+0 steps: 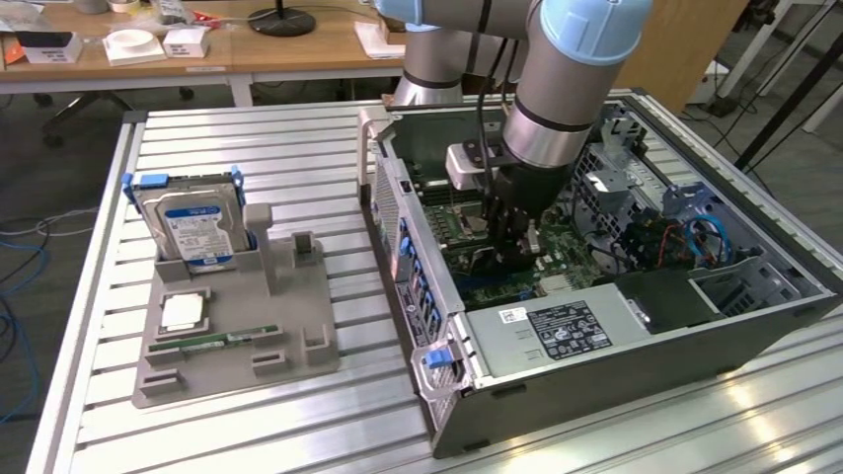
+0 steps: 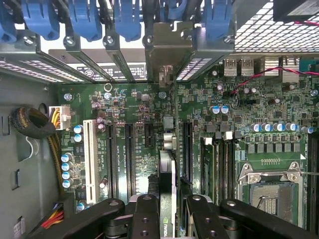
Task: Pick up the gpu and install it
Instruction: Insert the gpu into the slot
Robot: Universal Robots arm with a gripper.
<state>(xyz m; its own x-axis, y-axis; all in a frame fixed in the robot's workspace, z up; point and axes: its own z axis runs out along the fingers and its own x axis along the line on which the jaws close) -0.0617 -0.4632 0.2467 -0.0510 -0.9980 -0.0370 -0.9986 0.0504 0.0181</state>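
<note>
Slatted metal table [image 1: 237,415] bears one open computer case [image 1: 633,346]; one hand [image 2: 168,209] grips one gpu [image 2: 167,169].

The motherboard [image 2: 149,129] is green with black slots, beside one white slot [image 2: 90,160]. Blue clips [image 2: 84,20] line the grey case [image 1: 633,370]. The black claw [image 2: 167,219] grips the near-black gpu [image 2: 167,194].
</note>
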